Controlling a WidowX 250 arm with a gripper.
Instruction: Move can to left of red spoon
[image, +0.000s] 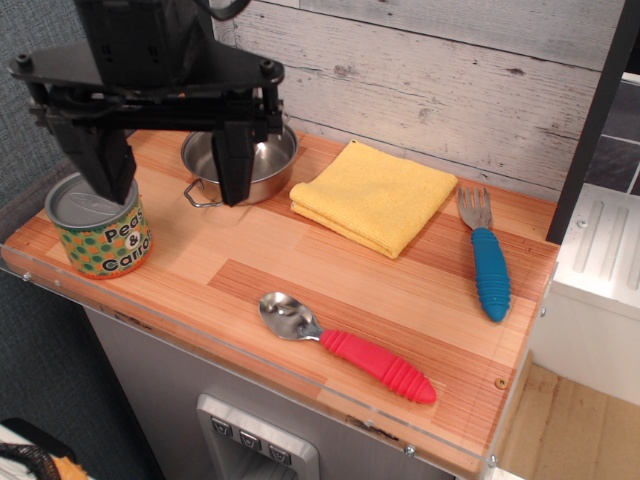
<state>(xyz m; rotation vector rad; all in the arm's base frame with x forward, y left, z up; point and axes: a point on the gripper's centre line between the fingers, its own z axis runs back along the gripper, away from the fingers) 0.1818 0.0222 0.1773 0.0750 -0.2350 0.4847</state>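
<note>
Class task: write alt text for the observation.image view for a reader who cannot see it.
A black robot claw hangs open by a short dotted-label tin can at the wooden table's left edge. A red-handled metal spoon lies front centre, behind it a steel pot, folded yellow cloth and blue-handled fork.

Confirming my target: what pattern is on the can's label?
Green, orange and yellow polka dots with black lettering on the can, clearest in the observation.image view.

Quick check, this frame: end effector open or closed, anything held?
End effector: open, fingers spread wide, holding nothing; one finger overlaps the can near the table's left edge, the other hangs in front of the steel pot.
</note>
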